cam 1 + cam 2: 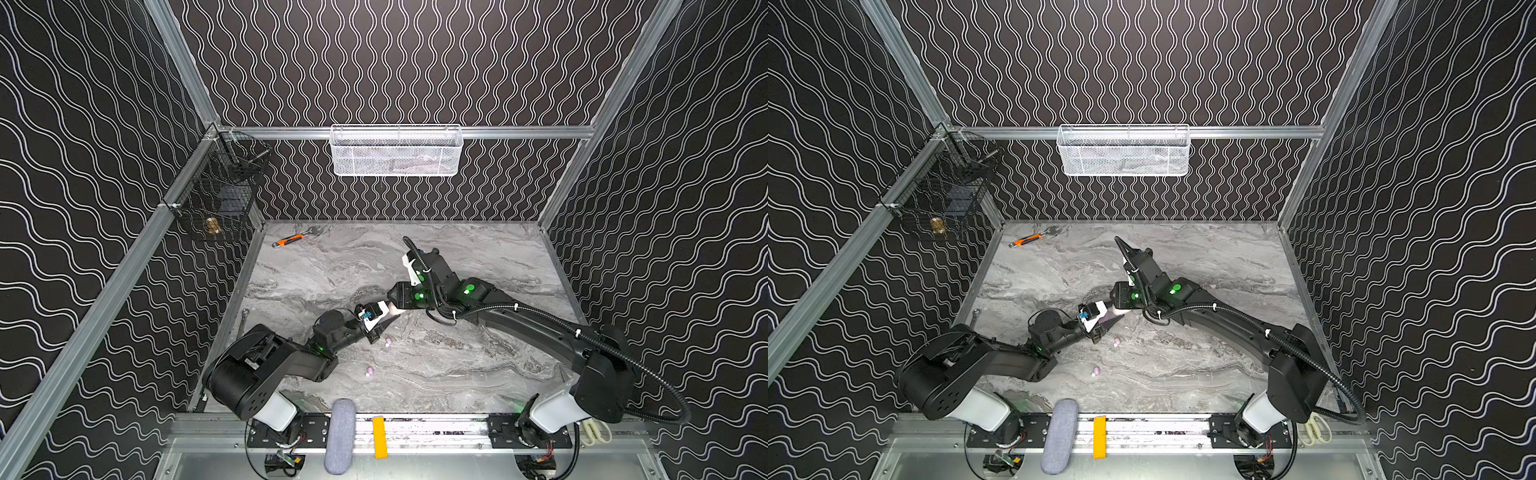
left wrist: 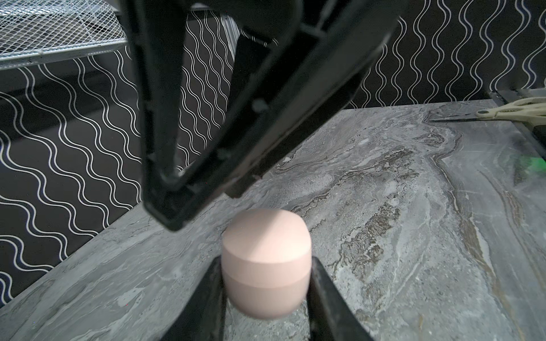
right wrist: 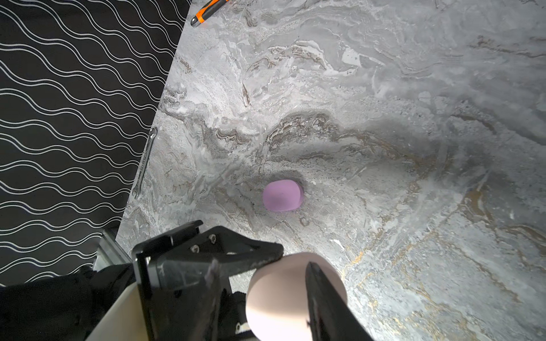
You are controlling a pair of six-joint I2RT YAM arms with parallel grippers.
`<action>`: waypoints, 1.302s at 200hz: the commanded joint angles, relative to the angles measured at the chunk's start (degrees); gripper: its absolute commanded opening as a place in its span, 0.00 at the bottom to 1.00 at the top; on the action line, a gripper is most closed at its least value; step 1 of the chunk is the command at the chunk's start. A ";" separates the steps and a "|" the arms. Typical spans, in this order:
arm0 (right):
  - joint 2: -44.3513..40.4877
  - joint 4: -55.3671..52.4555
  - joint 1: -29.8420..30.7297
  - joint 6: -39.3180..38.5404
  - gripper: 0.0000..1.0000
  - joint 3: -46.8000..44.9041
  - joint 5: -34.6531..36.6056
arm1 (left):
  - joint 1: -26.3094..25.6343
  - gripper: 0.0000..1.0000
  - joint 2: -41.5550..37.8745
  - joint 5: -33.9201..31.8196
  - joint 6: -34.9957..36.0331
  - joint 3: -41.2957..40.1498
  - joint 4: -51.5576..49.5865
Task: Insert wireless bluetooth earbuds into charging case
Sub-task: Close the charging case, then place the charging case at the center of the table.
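Two lilac-pink earbuds [image 1: 388, 342] lie loose on the marble table [image 1: 478, 374]. The left gripper [image 2: 266, 295] pinches the closed cream charging case [image 2: 266, 254]. The right gripper [image 2: 201, 195] meets it from above, its grip unclear. Best practice is probably to steady the base and pry the lid at the seam.

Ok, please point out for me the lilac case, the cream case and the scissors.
lilac case [image 3: 282, 195], right wrist view, middle of its upper face.
cream case [image 2: 266, 265], left wrist view, middle of its side.
scissors [image 2: 496, 113], left wrist view, on the handle.

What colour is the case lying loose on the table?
The case is lilac-pink; the right wrist view shows it best.
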 commanded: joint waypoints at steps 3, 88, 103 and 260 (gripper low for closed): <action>-1.59 1.31 0.07 1.11 0.49 -1.35 1.72 | -0.06 0.38 0.32 -0.61 0.13 0.27 2.78; -6.61 1.83 -1.47 2.87 0.51 -6.74 4.64 | 1.58 0.37 -1.10 -4.49 -2.96 2.51 -1.79; -7.48 1.83 -1.59 3.14 0.51 -7.53 4.97 | 1.87 0.38 -1.29 -4.89 -3.77 3.12 -3.27; -15.62 1.02 -3.73 4.99 0.51 -14.18 7.29 | 0.10 0.37 6.52 -9.67 -15.06 14.04 -18.26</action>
